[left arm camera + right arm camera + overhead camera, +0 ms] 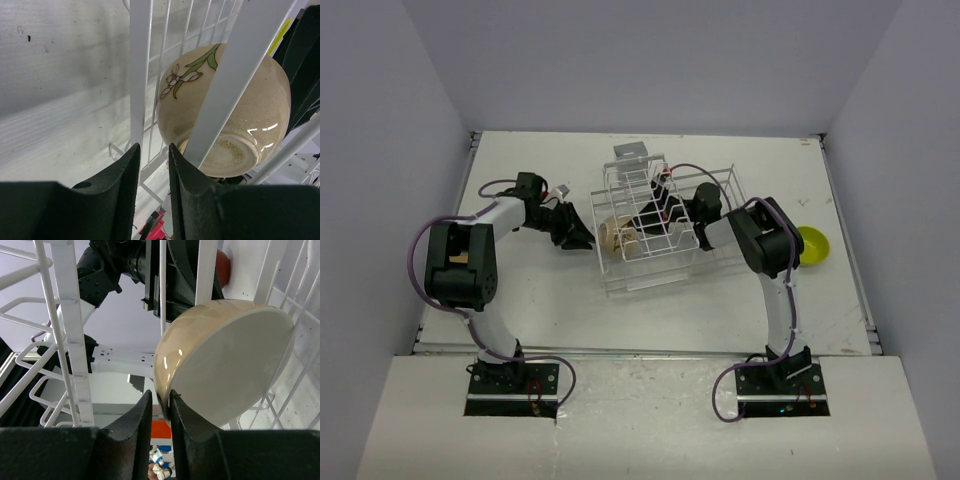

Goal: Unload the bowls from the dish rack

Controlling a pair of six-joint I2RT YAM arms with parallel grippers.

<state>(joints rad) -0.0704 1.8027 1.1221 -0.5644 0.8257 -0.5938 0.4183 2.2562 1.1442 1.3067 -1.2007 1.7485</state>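
The white wire dish rack stands mid-table. A beige bowl with a flower pattern lies on its side in the rack's left end. My right gripper reaches into the rack from the right; in the right wrist view it is shut on the rim of the beige bowl. My left gripper is outside the rack's left side. In the left wrist view its fingers stand slightly apart with nothing between them, up against the rack wires, with the bowl's underside just behind.
A yellow bowl sits on the table right of the rack, beside my right arm. A grey box is at the rack's far end. Rack wires surround my right gripper. White walls enclose the table.
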